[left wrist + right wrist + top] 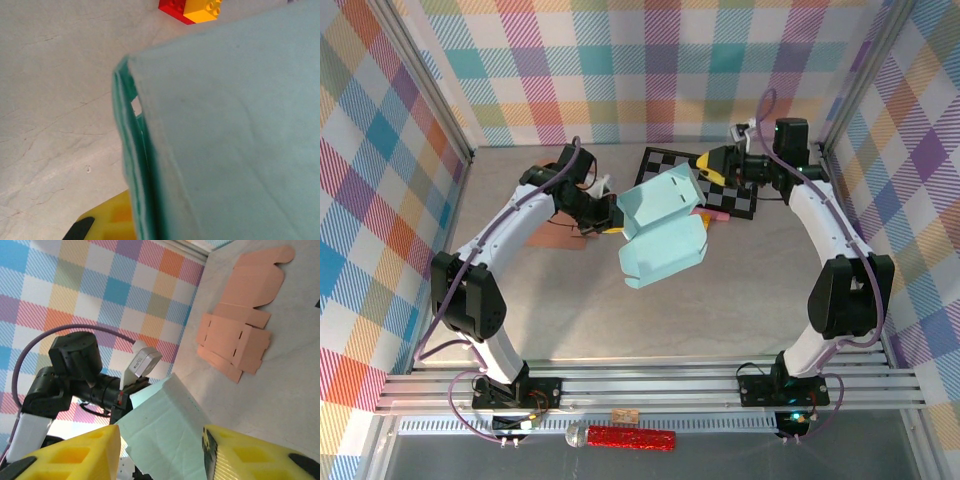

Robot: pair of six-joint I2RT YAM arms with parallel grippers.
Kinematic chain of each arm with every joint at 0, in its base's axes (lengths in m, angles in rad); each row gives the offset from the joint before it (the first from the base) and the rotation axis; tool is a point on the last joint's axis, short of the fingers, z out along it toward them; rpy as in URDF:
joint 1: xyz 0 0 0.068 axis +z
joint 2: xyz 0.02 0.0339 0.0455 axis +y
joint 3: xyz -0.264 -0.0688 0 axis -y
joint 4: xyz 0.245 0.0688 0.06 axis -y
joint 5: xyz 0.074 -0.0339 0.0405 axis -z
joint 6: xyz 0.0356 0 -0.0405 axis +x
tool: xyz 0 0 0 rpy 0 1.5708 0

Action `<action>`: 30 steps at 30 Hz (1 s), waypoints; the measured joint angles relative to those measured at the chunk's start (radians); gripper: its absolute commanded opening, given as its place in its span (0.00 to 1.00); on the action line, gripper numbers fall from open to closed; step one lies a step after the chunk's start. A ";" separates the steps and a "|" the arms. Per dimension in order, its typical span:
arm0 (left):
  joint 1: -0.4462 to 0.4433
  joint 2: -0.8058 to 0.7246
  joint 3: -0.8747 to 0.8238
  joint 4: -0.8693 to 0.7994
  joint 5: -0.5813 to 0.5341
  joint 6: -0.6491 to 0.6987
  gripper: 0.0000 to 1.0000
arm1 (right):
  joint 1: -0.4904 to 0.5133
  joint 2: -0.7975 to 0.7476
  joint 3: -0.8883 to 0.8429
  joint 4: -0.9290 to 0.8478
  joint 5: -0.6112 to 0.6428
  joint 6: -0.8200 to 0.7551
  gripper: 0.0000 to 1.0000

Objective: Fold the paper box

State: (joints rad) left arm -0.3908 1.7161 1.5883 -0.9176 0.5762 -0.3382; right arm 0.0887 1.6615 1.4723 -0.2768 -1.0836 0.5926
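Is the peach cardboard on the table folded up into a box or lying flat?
Flat: the peach cardboard lies spread on the table, panels and flaps out, no walls raised.

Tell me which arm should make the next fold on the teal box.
Probably the right. The left gripper is clamped on the teal box, holding it; the right gripper is free, jaws apart, pointing at the box.

Top view: bright, even, diffuse light. Shadows on the desk point(720, 310) are faint and soft, no glare. Left wrist: paper box point(230, 125) close up and soft, lower edge blurred. Right wrist: right end effector point(161, 435) out of focus at the bottom, upper left sharp.
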 measured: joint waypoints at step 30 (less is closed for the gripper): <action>0.007 0.044 0.027 -0.039 0.037 0.018 0.00 | 0.092 -0.044 0.000 -0.231 0.127 -0.291 0.35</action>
State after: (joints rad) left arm -0.3836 1.7599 1.6150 -0.9569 0.6128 -0.3199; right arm 0.1810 1.6176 1.4727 -0.5076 -0.9565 0.3012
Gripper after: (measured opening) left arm 0.058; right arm 0.350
